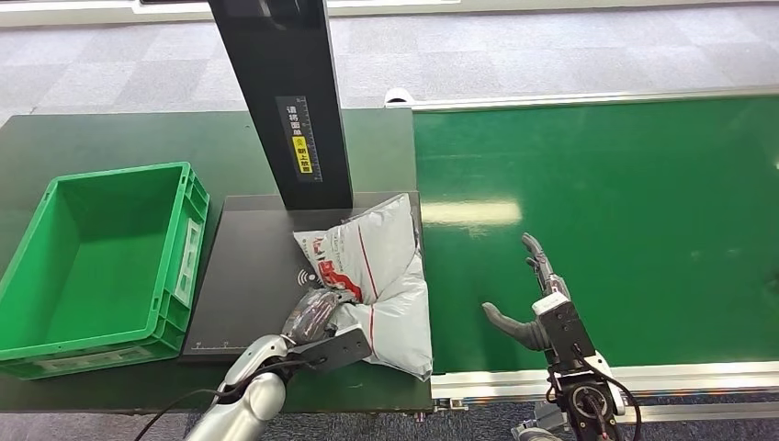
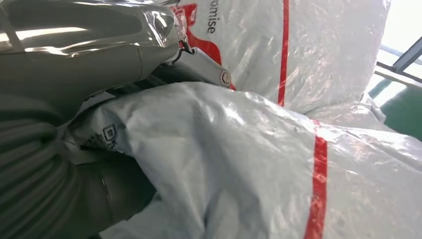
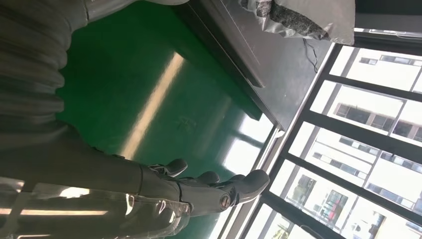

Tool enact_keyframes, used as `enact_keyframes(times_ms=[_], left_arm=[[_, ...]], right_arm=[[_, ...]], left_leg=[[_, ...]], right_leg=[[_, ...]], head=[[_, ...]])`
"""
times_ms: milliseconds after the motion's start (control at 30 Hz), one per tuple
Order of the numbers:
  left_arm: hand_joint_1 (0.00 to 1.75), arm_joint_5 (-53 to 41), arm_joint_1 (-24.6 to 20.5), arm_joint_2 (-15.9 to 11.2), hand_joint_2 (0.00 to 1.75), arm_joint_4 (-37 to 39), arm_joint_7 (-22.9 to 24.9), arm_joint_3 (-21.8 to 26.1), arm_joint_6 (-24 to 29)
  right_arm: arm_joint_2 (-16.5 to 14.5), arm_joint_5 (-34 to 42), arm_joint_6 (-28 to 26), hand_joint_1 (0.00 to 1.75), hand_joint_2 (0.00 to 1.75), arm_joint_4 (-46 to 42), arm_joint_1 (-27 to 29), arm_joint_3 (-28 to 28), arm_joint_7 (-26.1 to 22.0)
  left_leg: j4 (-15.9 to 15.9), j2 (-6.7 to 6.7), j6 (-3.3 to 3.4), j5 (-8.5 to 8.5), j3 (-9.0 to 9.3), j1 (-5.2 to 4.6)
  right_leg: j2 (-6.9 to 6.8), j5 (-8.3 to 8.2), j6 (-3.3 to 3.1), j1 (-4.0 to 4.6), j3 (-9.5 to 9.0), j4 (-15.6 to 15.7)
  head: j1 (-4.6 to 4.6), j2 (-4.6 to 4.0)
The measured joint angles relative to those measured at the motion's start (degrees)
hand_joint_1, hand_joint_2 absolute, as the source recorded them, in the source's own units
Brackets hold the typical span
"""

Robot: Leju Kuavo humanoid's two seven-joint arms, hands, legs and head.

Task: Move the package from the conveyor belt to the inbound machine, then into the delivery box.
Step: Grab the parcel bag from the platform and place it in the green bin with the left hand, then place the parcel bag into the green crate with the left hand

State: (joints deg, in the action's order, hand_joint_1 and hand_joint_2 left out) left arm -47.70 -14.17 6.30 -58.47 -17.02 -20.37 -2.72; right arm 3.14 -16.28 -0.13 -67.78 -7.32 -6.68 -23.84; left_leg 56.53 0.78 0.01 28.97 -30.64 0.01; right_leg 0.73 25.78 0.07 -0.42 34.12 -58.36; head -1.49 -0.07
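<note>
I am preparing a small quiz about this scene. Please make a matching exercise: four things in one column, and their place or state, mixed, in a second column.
Things:
1. package
2. green crate
3. left hand
4. right hand

Places or states:
a. empty, on the dark table
b. open, over the green belt
c. lying on the black platform
d. gripping the package

Pairs: 1-c, 2-a, 3-d, 4-b

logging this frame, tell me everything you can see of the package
The package is a soft, crinkled, silvery-white plastic mailer bag with thin red stripes, a red logo and some dark print. It lies slumped on the black scanner platform at the foot of the dark post, its right side hanging over the platform edge by the green conveyor belt. The left hand grips its near left corner, bunching the plastic; the left wrist view shows fingers wrapped in the film.
</note>
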Motion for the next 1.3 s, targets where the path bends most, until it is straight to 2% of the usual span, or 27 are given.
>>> enact_keyframes(times_ms=[267, 367, 567, 667, 833, 1067, 1200, 1300], left_arm=[[1.75, 0.70, 1.50, -0.03, 1.75, -1.17, -3.74, 0.50, 4.38], [1.75, 2.10, 3.03, -0.01, 1.75, -3.60, -8.09, 1.18, 10.43], [1.75, 2.10, 6.08, 0.32, 1.75, -13.43, -17.51, 2.73, 27.26], [1.75, -0.48, 6.91, 0.49, 1.75, -17.80, -19.33, 2.75, 33.81], [1.75, -3.89, 7.37, 0.52, 1.75, -22.22, -20.72, 2.56, 39.98], [1.75, -10.79, 7.98, 1.63, 1.75, -31.57, -22.68, 5.10, 41.85], [1.75, -12.46, 7.22, 2.51, 1.75, -36.00, -22.71, 9.54, 41.86], [1.75, -13.57, 5.48, 3.73, 1.75, -37.51, -22.72, 15.34, 41.86]], right_arm=[[-0.43, -0.23, 0.03, 0.00, 1.75, 0.02, -0.12, 0.00, 0.01], [-0.56, -0.37, 0.13, 0.00, 1.75, 0.07, -0.27, 0.00, -0.01], [-0.60, -0.25, 0.38, 0.00, 1.75, 0.13, -0.40, 0.00, -0.59], [-0.53, -0.09, 0.37, 0.00, 1.75, 0.13, -0.35, 0.01, -0.86], [-0.49, -0.09, 0.38, 0.00, 1.75, 0.06, -0.10, 0.06, -0.94], [-0.45, -0.06, 0.37, 0.00, 1.75, -0.37, 1.03, 0.42, -0.95], [-0.39, 0.02, 0.22, 0.00, 1.75, -0.70, 1.59, 0.47, -0.93], [-0.40, 0.02, -0.26, 0.00, 1.75, -1.00, 2.02, 0.58, -0.87]], left_leg=[[0.00, -0.01, 0.00, 0.00, -0.03, 0.00], [0.00, -0.03, 0.00, 0.00, -0.05, 0.00], [0.00, -0.03, 0.00, 0.00, -0.08, 0.00], [0.00, -0.03, 0.00, 0.00, -0.09, 0.00], [0.00, -0.03, 0.00, 0.00, -0.09, 0.00], [0.00, -0.04, 0.00, 0.00, -0.11, 0.00], [0.00, -0.05, -0.01, 0.00, -0.12, 0.00], [0.00, -0.05, -0.01, -0.01, -0.11, 0.00]], right_leg=[[0.01, 0.00, 0.00, 0.01, 0.09, 0.00], [0.02, 0.00, 0.00, 0.01, 0.15, 0.00], [0.01, 0.00, 0.00, 0.01, 0.20, 0.00], [0.01, 0.00, 0.00, 0.01, 0.21, 0.00], [0.01, 0.00, 0.00, 0.00, 0.21, 0.00], [0.02, 0.00, 0.00, 0.01, 0.25, 0.00], [0.02, 0.00, 0.00, 0.01, 0.26, 0.00], [0.03, -0.01, -0.01, 0.02, 0.24, 0.00]], head=[[0.01, 0.00], [0.00, 0.00], [0.00, 0.00], [0.01, 0.00], [0.01, 0.00], [0.01, 0.00], [0.01, 0.00], [0.00, 0.00]])
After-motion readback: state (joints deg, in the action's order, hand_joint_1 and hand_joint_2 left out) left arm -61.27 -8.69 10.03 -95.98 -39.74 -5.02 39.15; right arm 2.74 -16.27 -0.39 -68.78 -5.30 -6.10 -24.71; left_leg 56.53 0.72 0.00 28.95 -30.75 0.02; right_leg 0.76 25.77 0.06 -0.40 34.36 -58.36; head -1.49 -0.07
